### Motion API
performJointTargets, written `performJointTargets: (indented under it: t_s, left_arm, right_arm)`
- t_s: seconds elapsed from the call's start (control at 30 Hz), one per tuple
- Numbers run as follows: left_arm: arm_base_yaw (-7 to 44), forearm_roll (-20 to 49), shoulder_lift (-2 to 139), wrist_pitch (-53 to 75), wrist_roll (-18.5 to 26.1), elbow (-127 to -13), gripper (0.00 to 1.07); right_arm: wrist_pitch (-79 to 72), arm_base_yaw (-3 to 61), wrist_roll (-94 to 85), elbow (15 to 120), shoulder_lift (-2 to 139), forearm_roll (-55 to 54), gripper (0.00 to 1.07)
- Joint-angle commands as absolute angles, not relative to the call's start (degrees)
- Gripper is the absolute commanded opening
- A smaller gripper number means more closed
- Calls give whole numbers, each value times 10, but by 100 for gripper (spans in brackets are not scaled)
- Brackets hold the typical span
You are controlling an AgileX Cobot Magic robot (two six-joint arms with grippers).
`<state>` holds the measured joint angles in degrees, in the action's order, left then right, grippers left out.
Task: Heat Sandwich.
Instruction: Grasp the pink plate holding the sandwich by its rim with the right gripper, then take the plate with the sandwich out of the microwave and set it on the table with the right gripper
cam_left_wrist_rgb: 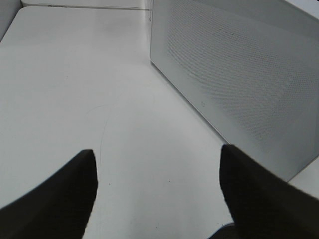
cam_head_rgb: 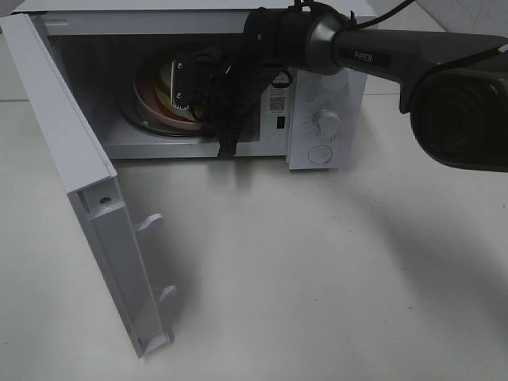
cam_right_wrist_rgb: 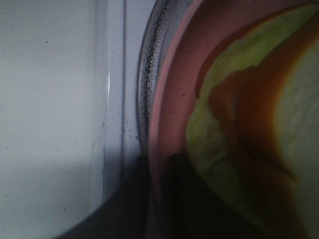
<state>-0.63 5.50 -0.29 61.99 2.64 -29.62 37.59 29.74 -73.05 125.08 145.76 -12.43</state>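
The sandwich, white bread with pale green lettuce and a red layer, lies on a round pink plate inside the open microwave. My right gripper reaches into the cavity and is shut on the plate's rim. In the right wrist view, the dark fingers clamp the pink plate's rim beside the sandwich, over the glass turntable. My left gripper is open and empty above the white table, next to the microwave's perforated side wall. It does not show in the exterior high view.
The microwave door stands wide open to the left, its latch hooks pointing out over the white table. The control knobs are on the microwave's right front. My right arm crosses above the microwave's top.
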Motion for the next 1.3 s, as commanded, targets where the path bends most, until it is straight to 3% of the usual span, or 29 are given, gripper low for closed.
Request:
performJointTargets:
  t_s: [0.03,0.23,1.3]
  left_arm:
    - [-4,57,-6,612,27,-296,66]
    - [-4,57,-6,612,27,-296,66]
    - [-4,57,-6,612,27,-296,66]
  right_arm:
    - [409,293,-744,1242,1469,-131,0]
    - [454,293,-850,1242,1463,-194,0]
    - [526,322,-879,1241,1397,-157,0]
